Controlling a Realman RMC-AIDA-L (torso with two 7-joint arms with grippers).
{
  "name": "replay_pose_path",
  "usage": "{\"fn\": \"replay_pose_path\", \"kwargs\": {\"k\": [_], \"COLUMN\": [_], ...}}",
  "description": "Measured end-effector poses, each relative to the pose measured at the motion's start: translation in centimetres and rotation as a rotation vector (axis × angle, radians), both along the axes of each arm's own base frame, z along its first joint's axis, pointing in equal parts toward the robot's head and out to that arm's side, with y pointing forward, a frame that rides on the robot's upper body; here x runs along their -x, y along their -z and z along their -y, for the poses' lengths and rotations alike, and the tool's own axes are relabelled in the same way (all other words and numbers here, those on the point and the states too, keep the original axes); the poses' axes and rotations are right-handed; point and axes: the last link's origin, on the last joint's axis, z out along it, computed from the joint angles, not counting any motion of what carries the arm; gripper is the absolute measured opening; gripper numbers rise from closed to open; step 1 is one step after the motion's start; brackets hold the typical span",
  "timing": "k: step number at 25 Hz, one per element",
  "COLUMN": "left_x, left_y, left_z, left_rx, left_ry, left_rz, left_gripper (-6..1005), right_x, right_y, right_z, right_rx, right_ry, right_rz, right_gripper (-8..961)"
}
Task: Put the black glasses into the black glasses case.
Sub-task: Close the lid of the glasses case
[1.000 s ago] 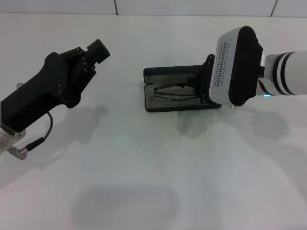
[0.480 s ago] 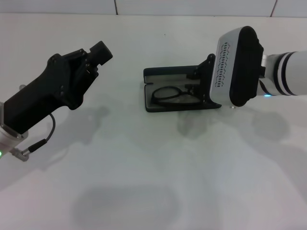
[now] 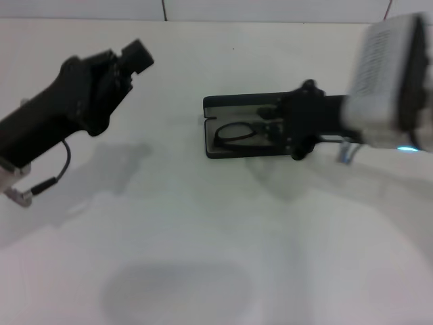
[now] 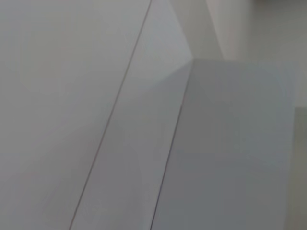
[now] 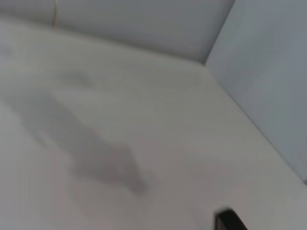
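Black glasses (image 3: 235,135) lying inside the open black glasses case (image 3: 223,152) on the white table (image 3: 203,237). Right gripper (image 3: 274,128) over the case's right end, just beside the frame; grip state impossible to tell. Left gripper (image 3: 139,54) raised well apart on the left, likewise unreadable.

Premises appear to be a laboratory test cell: bare white bench (image 3: 203,257), plain white panelled walls (image 4: 72,96).
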Motion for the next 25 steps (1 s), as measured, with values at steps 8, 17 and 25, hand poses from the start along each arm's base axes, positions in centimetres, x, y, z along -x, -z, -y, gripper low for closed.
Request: {"fn": "replay_pose_path", "kwargs": {"k": [8, 17, 25], "left_x": [-5.9, -11.3, -11.7], "left_y": [-0.5, 4.8, 9.7], "left_z": [-8.0, -14.1, -14.5], "left_rx": [0.159, 0.210, 0.197], "left_ry": [0.141, 0.054, -0.026], "left_rz": [-0.300, -0.735, -0.962], "left_gripper": [50, 125, 166], "right_x": [-7.6, -15.2, -17.1], "right_y": [-10.4, -16.3, -16.7], "right_z": [4.6, 11.5, 13.1], "right_rx": [0.188, 0.109, 0.029], "right_ry": [0.227, 0.304, 0.309], "right_rz": [-0.381, -0.725, -0.785], "right_gripper": [173, 176, 179]}}
